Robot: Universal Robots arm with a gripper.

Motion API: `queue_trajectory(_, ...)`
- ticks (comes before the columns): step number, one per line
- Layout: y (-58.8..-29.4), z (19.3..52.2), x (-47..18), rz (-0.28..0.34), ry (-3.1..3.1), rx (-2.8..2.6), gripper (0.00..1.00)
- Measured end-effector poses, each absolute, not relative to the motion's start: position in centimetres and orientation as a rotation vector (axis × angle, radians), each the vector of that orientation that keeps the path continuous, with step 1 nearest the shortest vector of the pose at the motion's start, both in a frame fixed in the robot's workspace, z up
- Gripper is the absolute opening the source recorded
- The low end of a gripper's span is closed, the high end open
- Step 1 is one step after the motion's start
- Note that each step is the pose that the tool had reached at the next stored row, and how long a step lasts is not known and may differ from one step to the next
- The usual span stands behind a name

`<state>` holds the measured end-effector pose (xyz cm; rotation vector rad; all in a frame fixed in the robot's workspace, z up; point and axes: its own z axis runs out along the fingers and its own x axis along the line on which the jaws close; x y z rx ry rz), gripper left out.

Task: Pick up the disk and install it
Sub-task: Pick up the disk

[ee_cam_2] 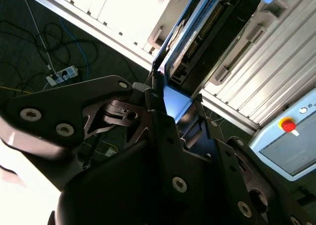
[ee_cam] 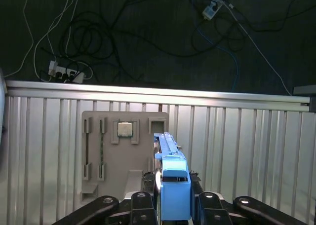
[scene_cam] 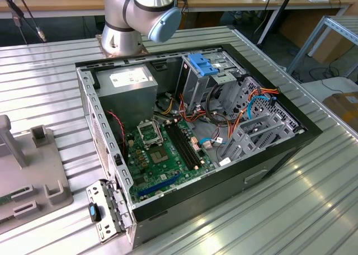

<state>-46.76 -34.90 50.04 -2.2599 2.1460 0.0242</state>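
Note:
The disk (ee_cam: pixel 173 183), a flat drive in a bright blue bracket, is seen edge-on between the black fingers (ee_cam: pixel 205 201) of my gripper (ee_cam: pixel 173 198), which is shut on it. In the first wrist view it hangs above the ribbed metal table (ee_cam: pixel 237 146), over the edge of a grey fixture tray (ee_cam: pixel 94 151). In the second wrist view the disk (ee_cam_2: pixel 183 45) sticks out from the gripper (ee_cam_2: pixel 173 111), its blue bracket clamped between the dark fingers (ee_cam_2: pixel 163 129). The open computer case (scene_cam: pixel 279 149) lies on the table in the exterior view.
Inside the case are a green motherboard (scene_cam: pixel 162 154), a grey power-supply box (scene_cam: pixel 131 84), bundled cables (scene_cam: pixel 251 107) and a drive cage holding a blue plastic part (scene_cam: pixel 201 64). The grey tray (scene_cam: pixel 28 176) lies at the exterior view's left. Cables (ee_cam: pixel 98 37) trail across the floor.

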Motion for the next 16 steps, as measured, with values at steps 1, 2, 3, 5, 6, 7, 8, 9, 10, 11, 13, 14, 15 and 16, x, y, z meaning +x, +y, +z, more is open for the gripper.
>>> queue_trajectory(1,-34.9,50.0,-46.8,0.024,2.146,-2.260,0.36)
queue_trajectory(2,-34.9,50.0,-46.8,0.024,2.146,-2.260,0.36)
queue_trajectory(3,-34.9,50.1,-46.8,0.024,2.146,-2.260,0.36)
queue_trajectory(5,-34.9,50.1,-46.7,0.024,2.146,-2.260,0.36)
queue_trajectory(6,-34.9,50.1,-46.6,0.024,2.146,-2.260,0.36)
queue_trajectory(7,-34.9,50.1,-46.5,0.024,2.146,-2.260,0.36)
queue_trajectory(8,-34.9,50.1,-46.5,0.024,2.146,-2.260,0.36)
queue_trajectory(9,-34.9,50.1,-46.4,0.024,2.146,-2.260,0.36)
queue_trajectory(10,-34.9,50.1,-46.3,0.024,2.146,-2.260,0.36)
queue_trajectory(11,-34.9,50.1,-46.3,0.024,2.146,-2.260,0.36)
queue_trajectory(13,-34.9,50.1,-46.2,0.024,2.145,-2.261,0.36)
queue_trajectory(14,-34.9,50.1,-46.0,0.024,2.146,-2.260,0.36)
queue_trajectory(15,-34.9,50.1,-45.8,0.024,2.146,-2.260,0.36)
queue_trajectory(16,-34.9,50.1,-45.5,0.024,2.146,-2.260,0.36)
